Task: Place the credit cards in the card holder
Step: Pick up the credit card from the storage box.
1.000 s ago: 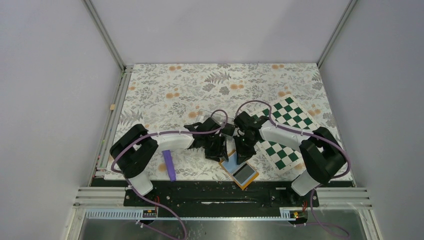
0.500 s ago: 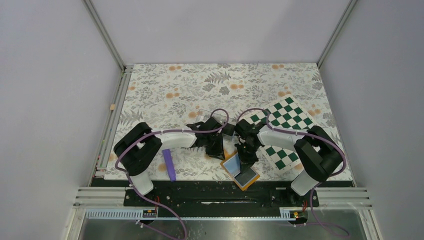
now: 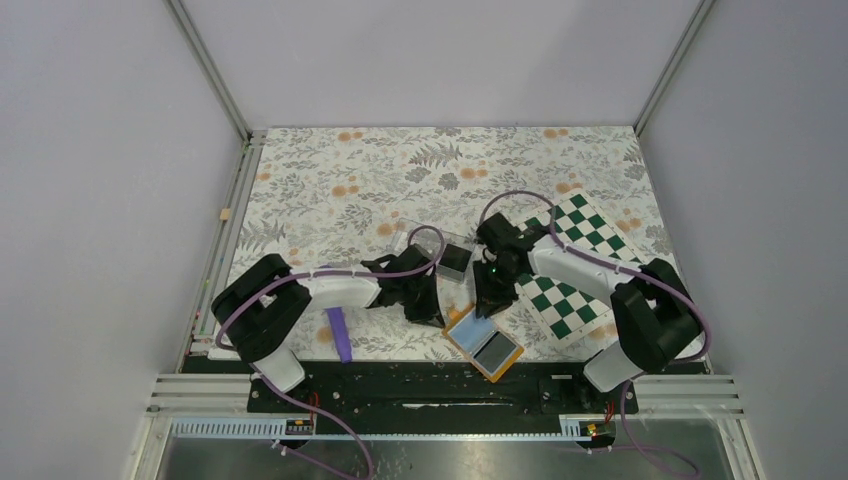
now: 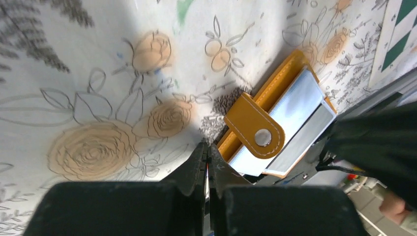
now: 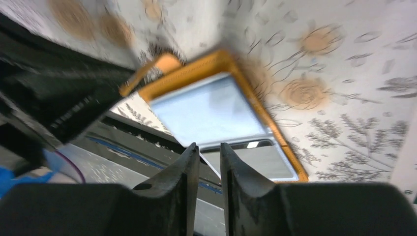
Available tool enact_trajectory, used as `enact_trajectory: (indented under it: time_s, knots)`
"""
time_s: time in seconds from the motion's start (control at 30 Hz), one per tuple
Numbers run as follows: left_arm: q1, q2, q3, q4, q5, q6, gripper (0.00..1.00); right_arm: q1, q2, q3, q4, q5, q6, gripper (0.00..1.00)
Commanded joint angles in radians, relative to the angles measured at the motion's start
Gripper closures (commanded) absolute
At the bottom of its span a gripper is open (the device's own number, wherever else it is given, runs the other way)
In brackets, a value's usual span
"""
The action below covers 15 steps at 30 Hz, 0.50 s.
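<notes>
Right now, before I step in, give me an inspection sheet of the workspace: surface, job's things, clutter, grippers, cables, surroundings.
Surface: floral cloth covers the table and lies flat.
Job's things: card holder lies open near the front edge, blue lining up, strap folded out. One dark card sits in the clear box.
Clutter: chessboard under the right arm; purple strip by the left base.
Grippers: left gripper shut, beside the holder. Right gripper slightly open over it, nothing seen between the fingers.
Cables: purple cable loops along each arm.
Surroundings: grey walls, metal frame; a skin-coloured shape and something blue beyond the front edge.
</notes>
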Motion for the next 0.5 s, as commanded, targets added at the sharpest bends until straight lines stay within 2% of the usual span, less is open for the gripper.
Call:
enact_trajectory:
  time_s: [0.0,0.07,0.1,0.17,0.23,0.3,0.47]
  knots:
    - [-0.046,-0.088,-0.085,0.138,0.042,-0.119,1.00,-0.116,-0.043,0.062,-0.028,-0.031,-0.006,0.67]
    - [-0.065,-0.124,-0.104,0.139,0.032,-0.143,0.99,-0.156,-0.036,0.092,-0.028,-0.043,-0.016,0.59]
    - [-0.064,-0.149,-0.113,0.141,0.028,-0.153,0.93,-0.165,-0.027,0.112,-0.030,-0.043,-0.020,0.56]
    - [-0.041,-0.201,-0.107,0.132,0.016,-0.152,0.69,-0.172,0.010,0.171,-0.050,-0.041,-0.039,0.49]
    - [0.005,-0.240,-0.066,0.096,0.020,-0.120,0.56,-0.172,0.055,0.240,-0.085,-0.039,-0.057,0.43]
    - [0.069,-0.257,0.006,0.048,0.060,-0.069,0.52,-0.172,0.097,0.303,-0.098,-0.040,-0.060,0.41]
    - [0.217,-0.180,0.285,-0.151,0.136,0.085,0.53,-0.182,0.186,0.404,-0.125,-0.023,-0.059,0.36]
